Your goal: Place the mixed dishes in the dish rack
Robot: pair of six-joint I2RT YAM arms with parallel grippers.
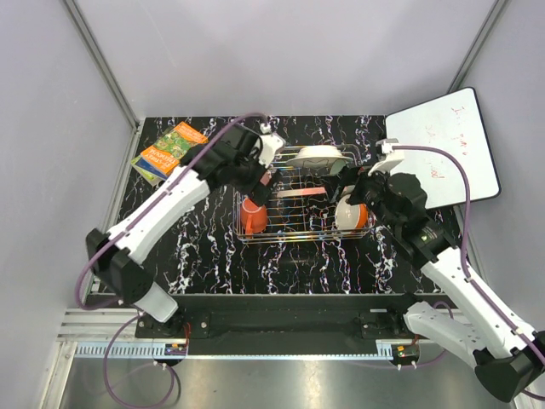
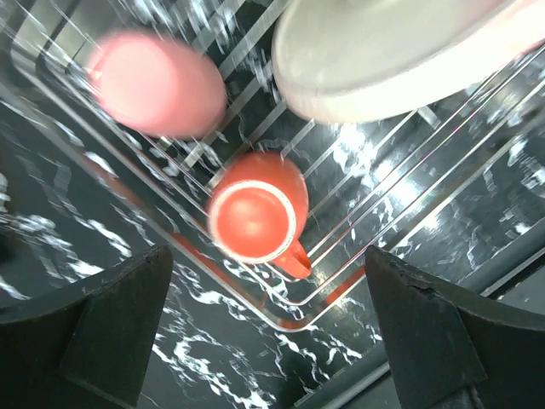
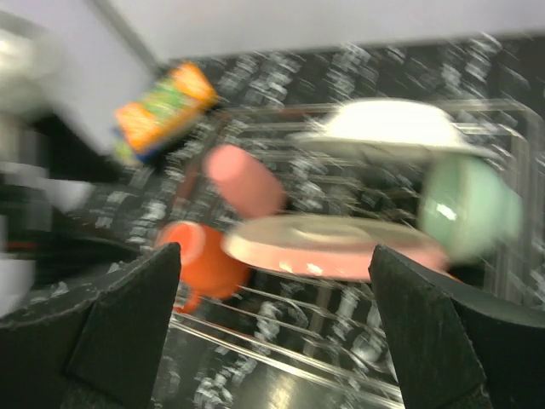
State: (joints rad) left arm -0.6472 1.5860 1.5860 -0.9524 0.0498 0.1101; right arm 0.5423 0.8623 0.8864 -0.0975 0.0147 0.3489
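One wire dish rack (image 1: 298, 239) at the worktop's middle holds one orange mug (image 2: 254, 217), one pink tumbler (image 2: 157, 83), one pink plate (image 3: 328, 245), two cream bowls (image 3: 387, 128) and one pale green bowl (image 3: 467, 209). My two arms reach over it — left gripper (image 2: 268, 281) pointing down above the mug, right gripper (image 3: 272, 281) at the rack's right end — each with jaws spread apart, gripping nothing.

Worktop (image 1: 196, 256): black, white marbled veining. Dish rack (image 1: 294, 230): silvery wire grid. Mug (image 2: 255, 217): solid orange, thin whitish ring on the end facing the left wrist view. Tumbler (image 2: 157, 81): plain pink. Plate (image 3: 332, 243): greyish-cream face, part cream, part pink edge. Green bowl (image 3: 464, 209): pale green. Cream bowls (image 3: 392, 128): cream-white. Snack packet (image 1: 170, 151): orange and green. Board (image 1: 443, 158): white, faint coloured scribbles.
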